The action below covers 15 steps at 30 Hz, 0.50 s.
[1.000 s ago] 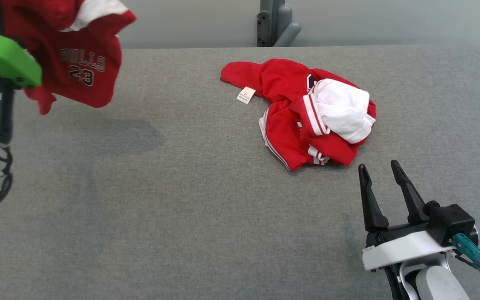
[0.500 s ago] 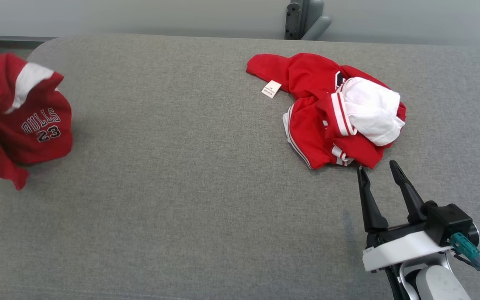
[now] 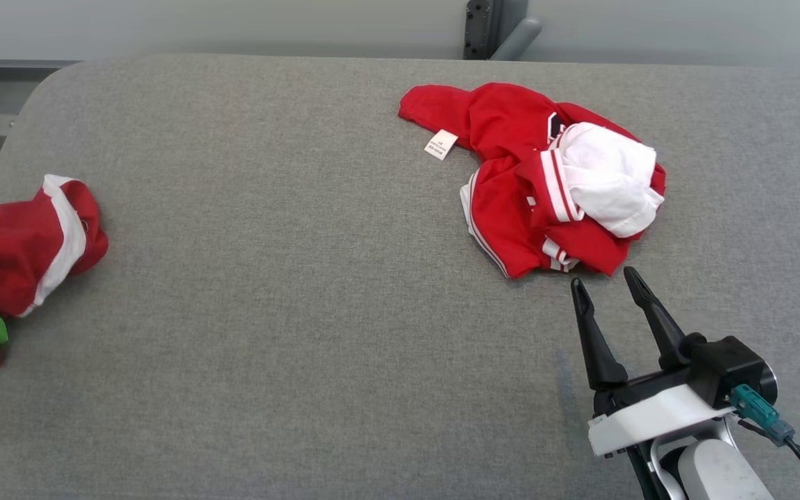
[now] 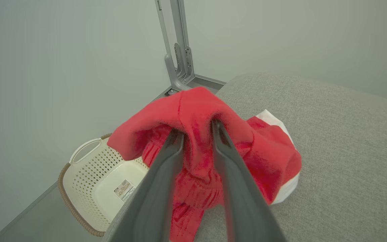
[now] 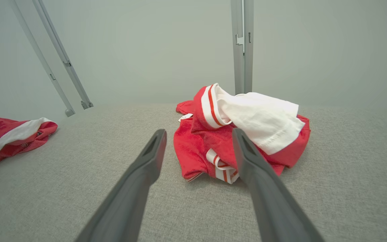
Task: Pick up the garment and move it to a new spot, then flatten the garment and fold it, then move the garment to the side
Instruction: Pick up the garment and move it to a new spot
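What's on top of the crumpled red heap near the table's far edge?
White cloth sits atop the red heap. Whether it is separate or part of it is hidden by the folds.

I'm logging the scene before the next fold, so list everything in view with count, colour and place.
Table: one, grey fabric top, spans the head view.
Red garment: one, red with a white band, bunched at the table's left edge.
Clothing heap: one, red with white stripes and a white piece on top, far right-centre of the table.
Label: one, white, on the heap's left side.
Laundry basket: one, cream, on the floor beside the table's left end.
Metal posts: two, grey, behind the table by the wall.
Left gripper: one, dark fingers, parted, with the red garment between and over them; grip unclear.
Right gripper: one, dark fingers, open, just in front of the heap.
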Available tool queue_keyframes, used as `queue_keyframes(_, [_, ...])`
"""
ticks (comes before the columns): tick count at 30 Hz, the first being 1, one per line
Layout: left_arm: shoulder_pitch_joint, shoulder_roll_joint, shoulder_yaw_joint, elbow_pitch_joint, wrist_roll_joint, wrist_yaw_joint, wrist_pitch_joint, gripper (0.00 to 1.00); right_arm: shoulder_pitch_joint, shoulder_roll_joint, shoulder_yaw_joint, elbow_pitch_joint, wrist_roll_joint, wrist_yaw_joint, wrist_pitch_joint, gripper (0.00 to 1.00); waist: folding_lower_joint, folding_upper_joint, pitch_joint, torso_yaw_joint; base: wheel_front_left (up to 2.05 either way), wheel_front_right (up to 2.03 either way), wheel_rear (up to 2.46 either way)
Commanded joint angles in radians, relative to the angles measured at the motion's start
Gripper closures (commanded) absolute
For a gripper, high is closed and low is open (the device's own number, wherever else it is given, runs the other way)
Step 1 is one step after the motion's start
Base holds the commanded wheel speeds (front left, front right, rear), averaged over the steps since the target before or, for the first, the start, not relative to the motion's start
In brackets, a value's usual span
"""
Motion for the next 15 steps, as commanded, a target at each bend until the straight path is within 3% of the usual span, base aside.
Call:
queue_keyframes(1, [-0.001, 0.004, 0.008, -0.005, -0.005, -0.009, -0.022, 0.0, -0.012, 0.001, 0.003, 0.0, 0.009, -0.001, 0.0, 0.0, 0.0, -0.0001, -0.013, -0.019, 0.0, 0.0, 0.0])
queue_keyframes(6, [0.043, -0.015, 0.054, -0.076, 0.009, -0.014, -0.055, 0.0, 0.003, 0.015, 0.01, 0.009, -0.008, -0.001, 0.0, 0.0, 0.0, -0.0001, -0.056, -0.045, 0.0, 0.0, 0.0])
queue_keyframes(10, [0.094, -0.03, 0.148, -0.223, 0.047, 0.006, -0.055, 0.0, 0.014, 0.025, 0.01, 0.019, -0.027, -0.001, 0.0, 0.0, 0.0, -0.0001, -0.087, -0.062, 0.0, 0.0, 0.0])
queue_keyframes(11, [0.178, -0.061, 0.21, -0.325, 0.084, 0.014, -0.053, 0.0, 0.019, 0.029, 0.015, 0.022, -0.033, -0.001, 0.0, 0.0, 0.0, -0.0001, -0.11, -0.081, 0.0, 0.0, 0.0])
queue_keyframes(15, [0.304, -0.109, 0.309, -0.491, 0.151, 0.022, -0.053, 0.0, 0.026, 0.033, 0.027, 0.029, -0.045, -0.001, 0.0, 0.0, 0.0, -0.0001, -0.145, -0.118, 0.0, 0.0, 0.0])
